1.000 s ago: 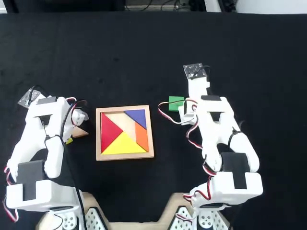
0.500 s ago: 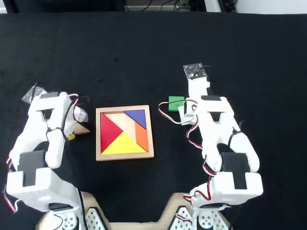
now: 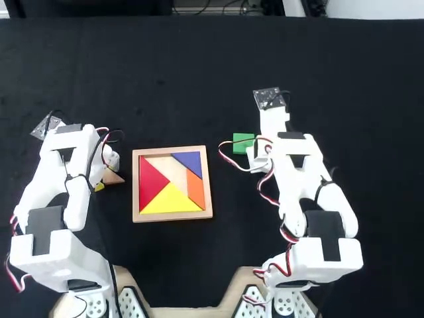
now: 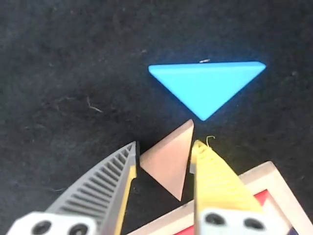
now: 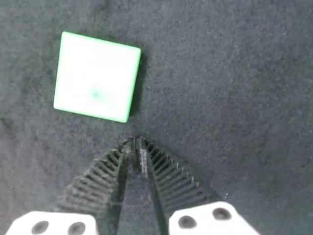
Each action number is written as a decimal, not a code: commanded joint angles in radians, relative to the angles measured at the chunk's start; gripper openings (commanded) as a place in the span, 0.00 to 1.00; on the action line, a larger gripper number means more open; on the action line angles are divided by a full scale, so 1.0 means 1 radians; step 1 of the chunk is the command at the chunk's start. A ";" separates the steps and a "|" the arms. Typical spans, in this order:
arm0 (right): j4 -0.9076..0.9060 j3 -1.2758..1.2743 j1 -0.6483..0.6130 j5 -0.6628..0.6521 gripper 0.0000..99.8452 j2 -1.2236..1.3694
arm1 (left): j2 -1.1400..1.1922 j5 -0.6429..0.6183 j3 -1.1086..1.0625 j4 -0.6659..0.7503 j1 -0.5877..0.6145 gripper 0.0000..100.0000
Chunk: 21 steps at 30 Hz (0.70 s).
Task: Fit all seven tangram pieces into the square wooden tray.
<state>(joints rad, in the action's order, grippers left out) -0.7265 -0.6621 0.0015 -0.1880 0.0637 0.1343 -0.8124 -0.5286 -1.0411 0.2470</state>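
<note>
The square wooden tray (image 3: 135, 185) sat at the middle of the black table (image 3: 199, 73), and four pieces were in: a red triangle (image 3: 151, 182), a yellow triangle (image 3: 171, 199), an orange piece (image 3: 195, 187) and a blue piece (image 3: 188, 160), with bare wood (image 3: 169, 169) between them. At the tray's 9 o'clock, just off the rim, lay the tan triangle (image 4: 168, 166), and the left gripper (image 4: 165, 145) had it bracketed, its grey and yellow fingers narrowed in against opposite edges. Whether the piece was off the cloth, I couldn't tell. A light blue triangle (image 4: 205, 83) lay just past the tan one's tip, near but apart. Out at the tray's 2 o'clock was the green square (image 5: 97, 77), flat on the cloth. The right gripper (image 5: 135, 142) hung just beside it, fingertips pressed together, holding nothing.
</note>
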 commanded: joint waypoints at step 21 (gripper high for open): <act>0.040 0.062 0.150 0.135 0.01 -0.013 | -0.008 0.657 0.407 -0.368 -0.025 0.03</act>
<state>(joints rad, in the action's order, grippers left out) -0.7142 -0.6621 0.0936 -0.0760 0.0637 0.1419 -0.2386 -0.2294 -1.3755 0.2378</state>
